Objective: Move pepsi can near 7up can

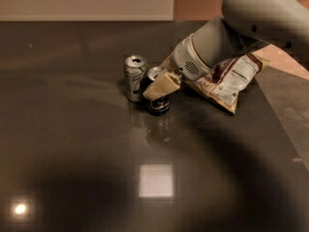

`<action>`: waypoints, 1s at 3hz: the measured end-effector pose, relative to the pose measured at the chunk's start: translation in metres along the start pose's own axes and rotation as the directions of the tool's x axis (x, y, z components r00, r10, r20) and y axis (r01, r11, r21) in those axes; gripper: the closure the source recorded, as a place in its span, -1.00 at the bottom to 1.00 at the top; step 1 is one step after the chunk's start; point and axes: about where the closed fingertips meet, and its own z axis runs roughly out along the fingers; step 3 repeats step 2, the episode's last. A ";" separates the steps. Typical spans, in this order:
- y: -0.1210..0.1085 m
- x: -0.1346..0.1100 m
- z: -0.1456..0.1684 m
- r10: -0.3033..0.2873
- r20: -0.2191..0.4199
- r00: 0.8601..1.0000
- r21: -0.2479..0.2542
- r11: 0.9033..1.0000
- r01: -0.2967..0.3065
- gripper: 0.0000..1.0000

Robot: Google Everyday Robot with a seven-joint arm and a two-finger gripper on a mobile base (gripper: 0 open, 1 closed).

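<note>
The pepsi can (158,104), dark blue with a silver top, stands on the dark table right next to the 7up can (134,79), just to its right and a little nearer to me. The 7up can is pale white and green and stands upright. My gripper (157,88) reaches in from the upper right and is open around the pepsi can. One cream finger (162,85) lies across the can's front and hides its middle. The other finger is hidden behind the can.
A crumpled chip bag (227,81) lies on the table to the right of the cans, under my arm. The table's right edge (285,124) runs diagonally at the far right. A bright light reflection (155,180) shows on the tabletop in front.
</note>
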 end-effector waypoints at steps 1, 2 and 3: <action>0.001 -0.001 0.000 -0.003 0.000 1.000 -0.001 1.000 0.003 -1.00; 0.001 -0.001 0.000 -0.004 0.000 1.000 -0.001 1.000 0.004 -1.00; 0.001 -0.001 0.000 -0.004 0.000 1.000 -0.001 1.000 0.004 -1.00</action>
